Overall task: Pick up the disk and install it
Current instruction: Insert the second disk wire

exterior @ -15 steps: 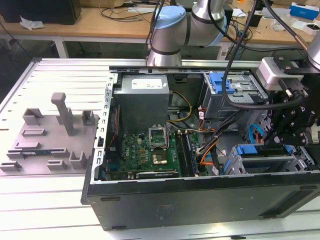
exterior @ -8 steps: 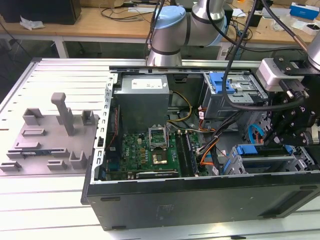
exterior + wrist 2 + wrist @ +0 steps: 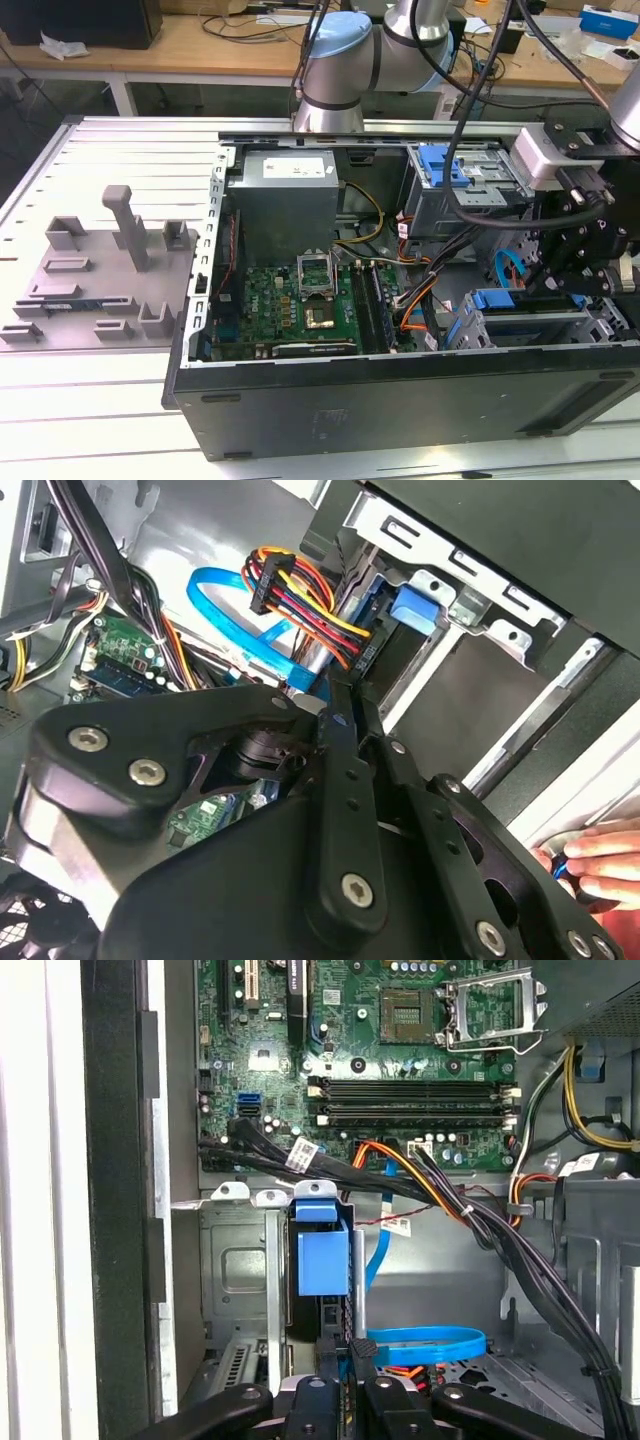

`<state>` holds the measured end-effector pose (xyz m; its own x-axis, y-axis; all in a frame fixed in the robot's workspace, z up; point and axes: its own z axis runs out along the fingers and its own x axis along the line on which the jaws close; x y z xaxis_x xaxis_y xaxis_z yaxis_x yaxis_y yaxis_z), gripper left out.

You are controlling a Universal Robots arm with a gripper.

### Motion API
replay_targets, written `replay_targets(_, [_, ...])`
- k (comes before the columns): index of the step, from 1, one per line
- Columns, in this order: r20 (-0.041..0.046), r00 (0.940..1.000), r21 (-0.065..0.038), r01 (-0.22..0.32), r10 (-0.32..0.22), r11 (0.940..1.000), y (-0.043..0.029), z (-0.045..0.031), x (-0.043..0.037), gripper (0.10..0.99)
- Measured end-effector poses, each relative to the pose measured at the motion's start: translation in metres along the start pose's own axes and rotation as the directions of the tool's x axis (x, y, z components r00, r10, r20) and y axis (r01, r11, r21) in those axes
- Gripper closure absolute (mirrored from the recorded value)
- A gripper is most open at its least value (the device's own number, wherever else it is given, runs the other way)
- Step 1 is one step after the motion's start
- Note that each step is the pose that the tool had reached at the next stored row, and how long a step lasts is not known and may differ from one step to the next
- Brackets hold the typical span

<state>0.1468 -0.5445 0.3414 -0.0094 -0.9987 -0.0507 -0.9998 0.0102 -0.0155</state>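
Blue-framed disk (image 3: 322, 1260) is being shown seated upright in the drive cage (image 3: 235, 1270) of the computer case (image 3: 400, 410), so installation is being judged nearly complete. End effector (image 3: 350, 1360) is being held closed on its edge, apparently gripping it. Little room is being left by cables (image 3: 480, 1230) and cage walls.

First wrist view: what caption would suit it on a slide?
The pincer grips the blue-framed disk standing in the computer case's drive cage.
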Motion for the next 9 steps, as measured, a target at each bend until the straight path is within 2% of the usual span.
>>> replay_targets(3, [0.0018, 1.0, -0.001, 0.009, -0.009, 1.0, 0.0006, 0.0028, 0.0, 0.925])
replay_targets(4, [0.0005, 1.0, -0.001, 0.009, -0.009, 1.0, 0.0007, -0.0026, -0.0002, 0.914])
replay_targets(5, [-0.0018, 1.0, 0.0, 0.009, -0.009, 1.0, 0.0006, -0.0087, -0.0007, 0.792])
replay_targets(6, [-0.0024, 1.0, 0.0, 0.009, -0.009, 1.0, 0.0006, -0.0117, -0.0009, 0.733])
replay_targets(7, [-0.0055, 0.9999, -0.001, 0.009, -0.009, 1.0, 0.0005, -0.0178, -0.0019, 0.733])
replay_targets(8, [-0.0068, 0.9999, 0.0, 0.009, -0.009, 1.0, 0.0005, -0.0215, -0.0024, 0.667])
replay_targets(9, [-0.0078, 0.9999, 0.0, 0.009, -0.009, 1.0, 0.0004, -0.0266, -0.0034, 0.667])
